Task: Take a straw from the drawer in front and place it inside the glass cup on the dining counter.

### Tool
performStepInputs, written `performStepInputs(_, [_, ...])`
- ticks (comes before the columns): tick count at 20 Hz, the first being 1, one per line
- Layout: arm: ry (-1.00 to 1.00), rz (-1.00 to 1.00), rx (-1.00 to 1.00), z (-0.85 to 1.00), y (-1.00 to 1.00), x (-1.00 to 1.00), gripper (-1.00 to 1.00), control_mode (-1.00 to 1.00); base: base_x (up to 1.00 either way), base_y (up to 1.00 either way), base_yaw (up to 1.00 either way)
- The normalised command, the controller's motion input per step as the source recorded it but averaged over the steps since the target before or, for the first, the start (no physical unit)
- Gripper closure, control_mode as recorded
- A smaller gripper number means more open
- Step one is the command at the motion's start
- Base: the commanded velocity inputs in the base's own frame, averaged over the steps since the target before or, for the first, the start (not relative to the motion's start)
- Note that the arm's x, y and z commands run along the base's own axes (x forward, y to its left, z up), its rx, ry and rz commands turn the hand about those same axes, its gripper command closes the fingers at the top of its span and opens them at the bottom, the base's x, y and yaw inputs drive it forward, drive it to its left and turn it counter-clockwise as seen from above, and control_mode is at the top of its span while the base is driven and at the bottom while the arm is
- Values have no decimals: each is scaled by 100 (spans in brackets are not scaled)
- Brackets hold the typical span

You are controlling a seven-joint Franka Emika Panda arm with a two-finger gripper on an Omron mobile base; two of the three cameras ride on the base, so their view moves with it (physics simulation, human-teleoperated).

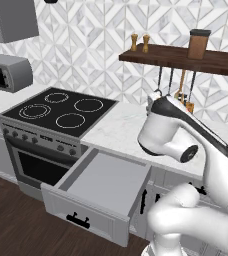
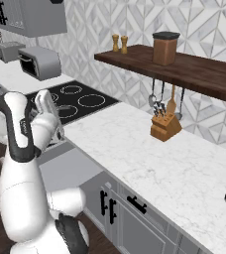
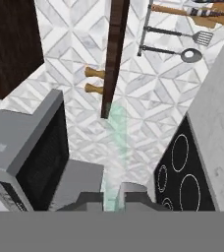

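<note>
Hand view: gripper (image 3: 113,201) clamped on straw (image 3: 116,147) at its base; light, thin, slippery, likely crushable; avoid squeezing harder.

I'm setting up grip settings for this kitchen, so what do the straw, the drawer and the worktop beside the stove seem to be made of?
The straw, pinched in the shut gripper, looks like thin translucent plastic: pale green, with the wall tiles showing through. The drawer looks like painted wood or board: flat matte light grey, framed front, black bar handle. The worktop looks like polished marble or an imitation: white with faint grey veins.
</note>
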Motion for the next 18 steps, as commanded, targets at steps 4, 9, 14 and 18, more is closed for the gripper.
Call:
performStepInputs(4, [-21,0,-34,2,-69,-80,100,-100,0,0,0])
performStepInputs(9, [-23,-1,-2,-23,-23,-39,100,-100,0,0,0])
performStepInputs(14, [-1,-1,0,-2,-1,0,100,-100,0,0,0])
performStepInputs(18, [0,0,0,0,0,0,100,-100,0,0,0])
